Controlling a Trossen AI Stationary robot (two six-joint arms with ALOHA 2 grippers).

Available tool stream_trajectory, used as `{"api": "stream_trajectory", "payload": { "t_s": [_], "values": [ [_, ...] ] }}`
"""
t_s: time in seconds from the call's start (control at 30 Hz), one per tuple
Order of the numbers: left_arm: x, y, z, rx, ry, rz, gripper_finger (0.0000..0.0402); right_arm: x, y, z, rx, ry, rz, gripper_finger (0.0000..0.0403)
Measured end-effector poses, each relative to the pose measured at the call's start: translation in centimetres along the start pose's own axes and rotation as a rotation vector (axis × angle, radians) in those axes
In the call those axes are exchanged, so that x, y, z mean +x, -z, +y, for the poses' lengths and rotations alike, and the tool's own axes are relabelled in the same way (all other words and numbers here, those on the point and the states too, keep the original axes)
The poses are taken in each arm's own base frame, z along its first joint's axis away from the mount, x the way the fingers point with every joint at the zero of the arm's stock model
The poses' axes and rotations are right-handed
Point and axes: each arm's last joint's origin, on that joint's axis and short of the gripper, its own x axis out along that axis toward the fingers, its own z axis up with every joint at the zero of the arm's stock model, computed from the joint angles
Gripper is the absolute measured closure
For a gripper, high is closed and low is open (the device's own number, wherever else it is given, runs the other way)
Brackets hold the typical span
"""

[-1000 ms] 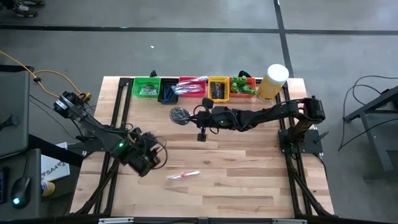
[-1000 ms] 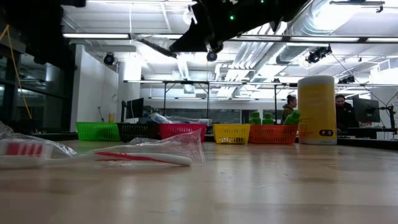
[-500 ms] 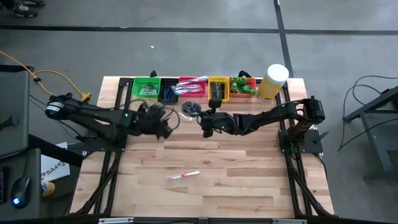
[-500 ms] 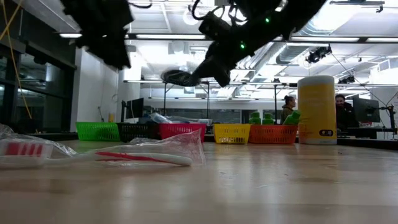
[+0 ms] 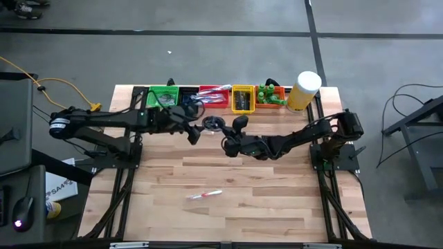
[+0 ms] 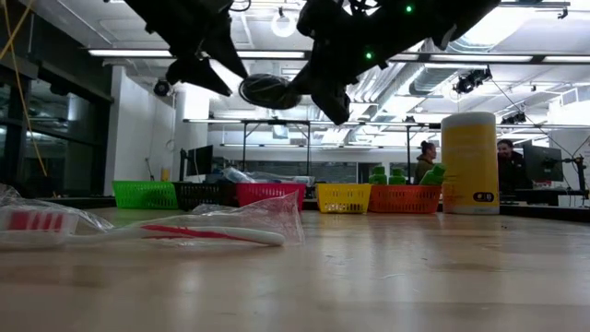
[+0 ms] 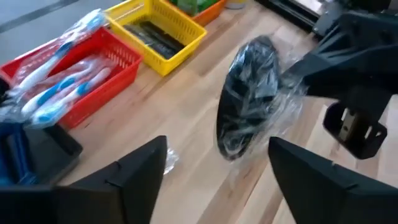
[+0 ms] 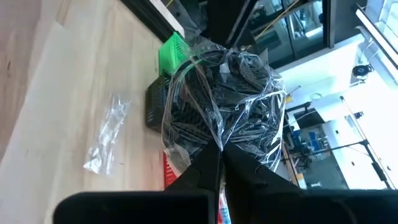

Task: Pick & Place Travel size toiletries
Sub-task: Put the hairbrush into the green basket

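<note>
The right gripper [image 8: 219, 163] is closed on the plastic wrap of a dark round disc [image 7: 245, 93], holding it in the air, probably to pass it over. The left gripper [image 7: 214, 171] waits just beside with fingers spread. Behind stand the red bin [image 7: 93, 65] and yellow bin [image 7: 158, 34]; nothing blocks the way

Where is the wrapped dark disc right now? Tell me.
In the high view the wrapped dark disc hangs mid-table, pinched by the right gripper, just before the red bin, with the open left gripper beside it.
</note>
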Motion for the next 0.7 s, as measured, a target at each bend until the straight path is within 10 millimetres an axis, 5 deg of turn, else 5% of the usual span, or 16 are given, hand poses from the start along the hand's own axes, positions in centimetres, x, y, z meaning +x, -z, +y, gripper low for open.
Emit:
{"api": "stream_trajectory", "payload": {
  "t_s": [0.27,0.7],
  "values": [
    [0.1,-0.4,0.0,-0.022,0.053,-0.011,0.0092,-0.7,-0.8,0.2,0.027,0.003,-0.049,0.0399],
    [0.0,-0.8,-0.6,-0.075,0.183,-0.007,0.0121,-0.8,-1.5,-0.2,0.071,0.010,-0.137,0.0399]
  ]
}}
